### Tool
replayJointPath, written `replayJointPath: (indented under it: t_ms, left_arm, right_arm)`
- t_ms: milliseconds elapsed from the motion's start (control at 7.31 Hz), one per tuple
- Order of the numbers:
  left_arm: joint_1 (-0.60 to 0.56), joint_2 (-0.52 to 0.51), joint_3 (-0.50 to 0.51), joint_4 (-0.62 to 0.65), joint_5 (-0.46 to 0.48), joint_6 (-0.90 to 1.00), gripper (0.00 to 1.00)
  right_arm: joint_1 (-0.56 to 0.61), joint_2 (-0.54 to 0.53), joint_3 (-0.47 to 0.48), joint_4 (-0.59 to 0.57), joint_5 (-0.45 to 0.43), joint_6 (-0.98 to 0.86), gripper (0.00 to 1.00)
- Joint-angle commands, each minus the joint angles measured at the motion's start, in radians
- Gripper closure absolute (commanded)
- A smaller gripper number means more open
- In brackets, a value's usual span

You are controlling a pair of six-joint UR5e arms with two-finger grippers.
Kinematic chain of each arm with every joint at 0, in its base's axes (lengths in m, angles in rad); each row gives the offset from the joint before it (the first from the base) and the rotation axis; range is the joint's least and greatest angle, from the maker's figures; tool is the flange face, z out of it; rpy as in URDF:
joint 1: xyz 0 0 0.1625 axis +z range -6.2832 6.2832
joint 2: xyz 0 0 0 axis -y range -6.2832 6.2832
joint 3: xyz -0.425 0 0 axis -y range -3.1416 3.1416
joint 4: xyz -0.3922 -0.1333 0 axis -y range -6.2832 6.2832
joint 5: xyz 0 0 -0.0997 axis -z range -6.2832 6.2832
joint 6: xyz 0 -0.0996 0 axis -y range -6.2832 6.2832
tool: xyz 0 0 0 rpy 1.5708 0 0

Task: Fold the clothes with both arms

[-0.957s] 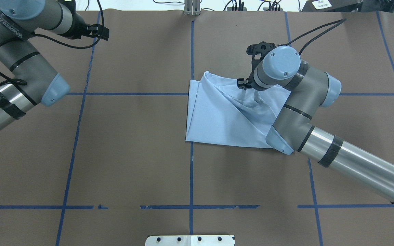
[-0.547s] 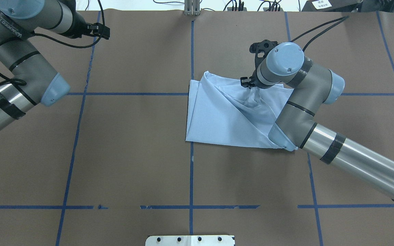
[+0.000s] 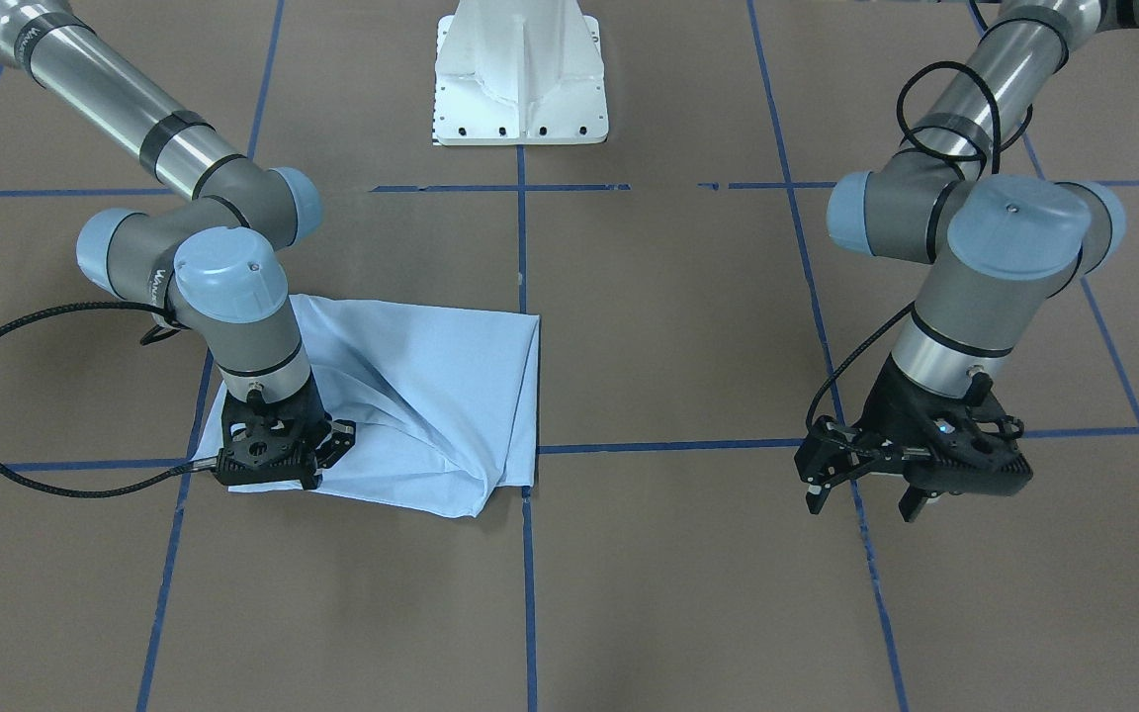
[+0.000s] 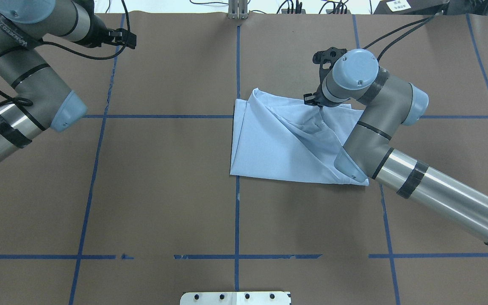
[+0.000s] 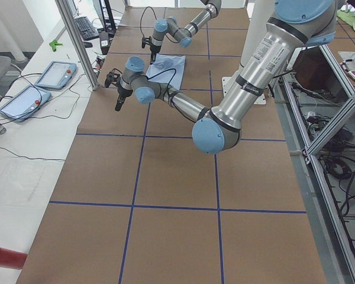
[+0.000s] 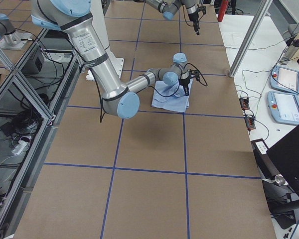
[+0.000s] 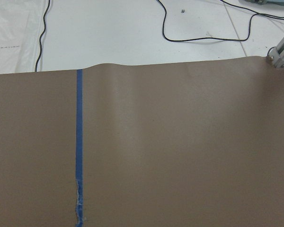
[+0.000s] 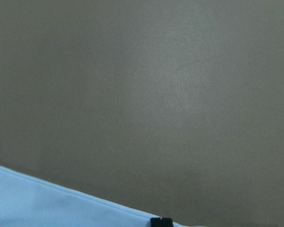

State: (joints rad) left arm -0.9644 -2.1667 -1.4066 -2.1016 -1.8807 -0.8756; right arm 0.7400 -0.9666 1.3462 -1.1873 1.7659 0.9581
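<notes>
The shirt (image 4: 278, 144) lies half-folded and rumpled on the worktop (image 4: 163, 190), its edge clamped in the right claw (image 3: 278, 465), while the left claw (image 3: 861, 494) is apart and well off it, so more folds seem needed.

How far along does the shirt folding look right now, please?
Done: the T-shirt lies folded into a rough rectangle, creased diagonally. In hand: the right gripper pinches its far edge. Left: smoothing and probably another fold; the left gripper hangs open, away from it.

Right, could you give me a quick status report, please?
Right gripper shut on T-shirt edge. Left gripper open, well aside. T-shirt partly folded. No obstruction seen.
</notes>
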Motion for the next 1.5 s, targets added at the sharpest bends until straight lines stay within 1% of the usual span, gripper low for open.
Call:
replayJointPath:
  t_ms: [0, 137, 273, 410, 820, 957, 1094, 1231, 1367]
  left_arm:
    - [0.0, 0.001, 0.001, 0.0, 0.0, 0.003, 0.0]
    - [0.0, 0.002, 0.002, 0.0, 0.0, 0.003, 0.0]
    - [0.0, 0.002, 0.002, 0.0, 0.0, 0.003, 0.0]
    - [0.0, 0.002, 0.002, 0.0, 0.0, 0.003, 0.0]
    - [0.0, 0.001, 0.0, 0.0, 0.0, 0.001, 0.0]
    - [0.0, 0.001, 0.0, 0.0, 0.0, 0.001, 0.0]
    - [0.0, 0.001, 0.0, 0.0, 0.0, 0.001, 0.0]
    - [0.0, -0.001, 0.0, 0.0, 0.0, 0.0, 0.0]
    - [0.0, -0.001, 0.0, 0.0, 0.0, 0.0, 0.0]
  right_arm:
    - [0.036, 0.034, -0.005, 0.005, 0.1, 0.001, 0.76]
    - [0.068, 0.032, 0.004, 0.005, 0.183, -0.001, 0.56]
    - [0.064, 0.032, 0.002, 0.003, 0.184, -0.004, 0.47]
    - [0.058, 0.029, -0.001, 0.003, 0.184, -0.007, 0.43]
    - [0.038, 0.023, -0.016, 0.0, 0.182, -0.003, 0.45]
    - [0.036, 0.025, -0.021, 0.0, 0.184, 0.002, 0.53]
    - [0.036, 0.025, -0.022, 0.0, 0.185, 0.01, 0.81]
    - [0.036, 0.025, -0.022, 0.002, 0.187, 0.011, 1.0]
    - [0.036, 0.023, -0.022, 0.002, 0.187, 0.01, 1.0]
